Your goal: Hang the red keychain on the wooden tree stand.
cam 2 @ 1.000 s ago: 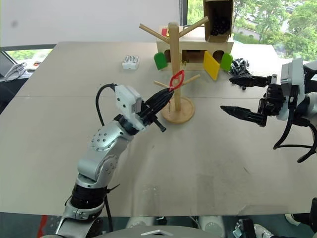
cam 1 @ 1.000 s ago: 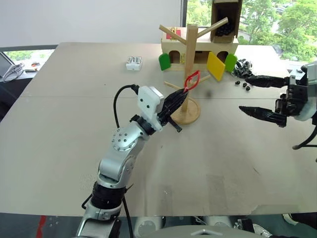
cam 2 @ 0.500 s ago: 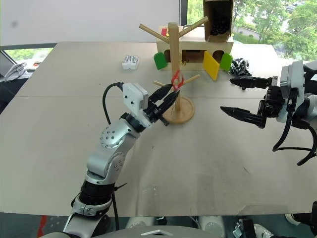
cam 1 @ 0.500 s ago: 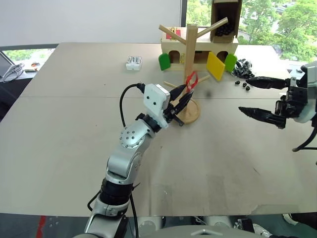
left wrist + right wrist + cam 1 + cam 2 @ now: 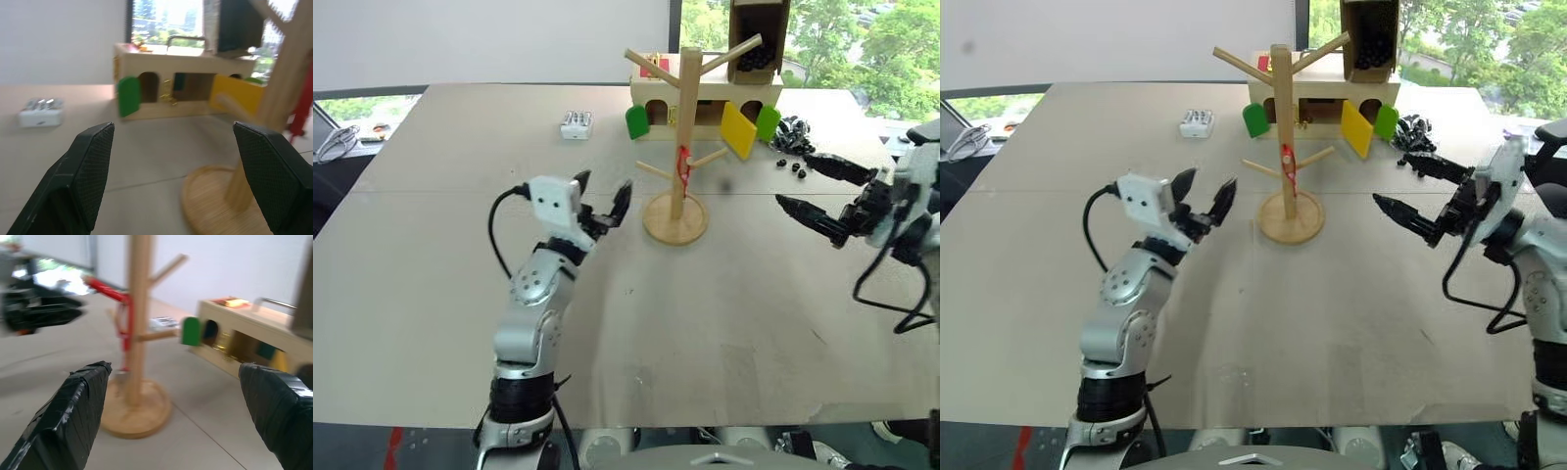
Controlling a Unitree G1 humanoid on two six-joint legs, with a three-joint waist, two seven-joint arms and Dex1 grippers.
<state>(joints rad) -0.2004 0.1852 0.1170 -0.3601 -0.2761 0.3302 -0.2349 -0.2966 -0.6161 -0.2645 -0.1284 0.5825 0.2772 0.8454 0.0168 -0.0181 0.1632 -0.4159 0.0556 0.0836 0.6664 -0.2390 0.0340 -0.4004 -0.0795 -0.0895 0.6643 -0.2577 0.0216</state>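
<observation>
While the red keychain (image 5: 683, 164) hangs at the wooden tree stand (image 5: 677, 201) in the upper middle of the frame, I see both the left gripper (image 5: 604, 199) and right gripper (image 5: 813, 192) spread wide and empty, so I judge the hanging done.

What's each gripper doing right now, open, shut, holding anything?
Left gripper: open, holding nothing, left of the wooden tree stand.
Right gripper: open, holding nothing.
Red keychain: hanging on the stand.

- Left gripper (image 5: 604, 195) raised over the table, fingers spread wide, holding nothing.
- Right gripper (image 5: 819, 192) raised, pointing inward, fingers wide apart, empty.
</observation>
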